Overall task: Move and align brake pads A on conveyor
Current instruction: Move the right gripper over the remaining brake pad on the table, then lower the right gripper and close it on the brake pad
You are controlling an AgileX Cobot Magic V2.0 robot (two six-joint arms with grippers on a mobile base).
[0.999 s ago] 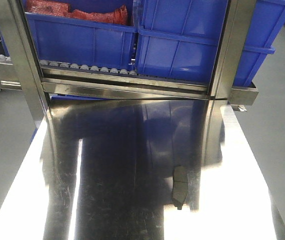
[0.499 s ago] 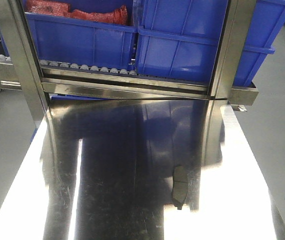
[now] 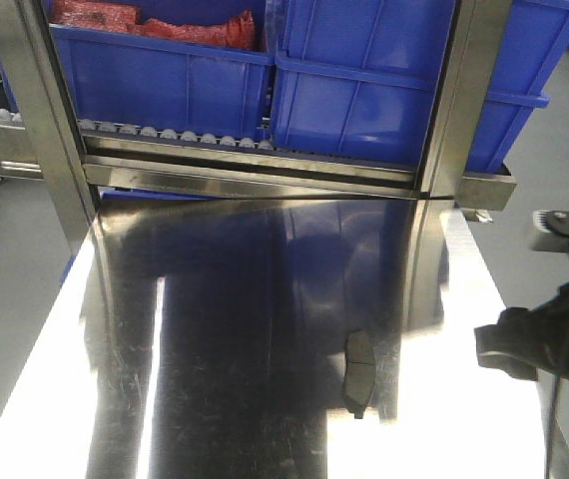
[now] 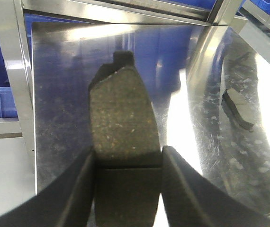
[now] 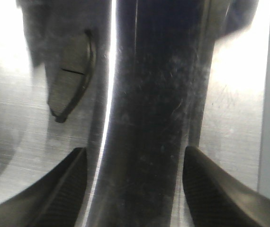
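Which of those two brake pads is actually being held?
The pad clamped in the left gripper; the other pad lies loose on the steel table.

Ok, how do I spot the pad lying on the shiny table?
Find the big blue plastic bins, then look down to the shiny steel table. Right of its middle lies a small flat grey-brown oblong brake pad with a groove. Nothing grips it, unlike its twin in the left gripper.

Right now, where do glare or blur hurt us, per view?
Front view: blown-out white glare down both sides of the steel table; loose pad sits in dark reflection, readable. Left wrist: held pad fairly sharp, glare strip beside it. Right wrist: whole frame soft, loose pad's edges smeared.
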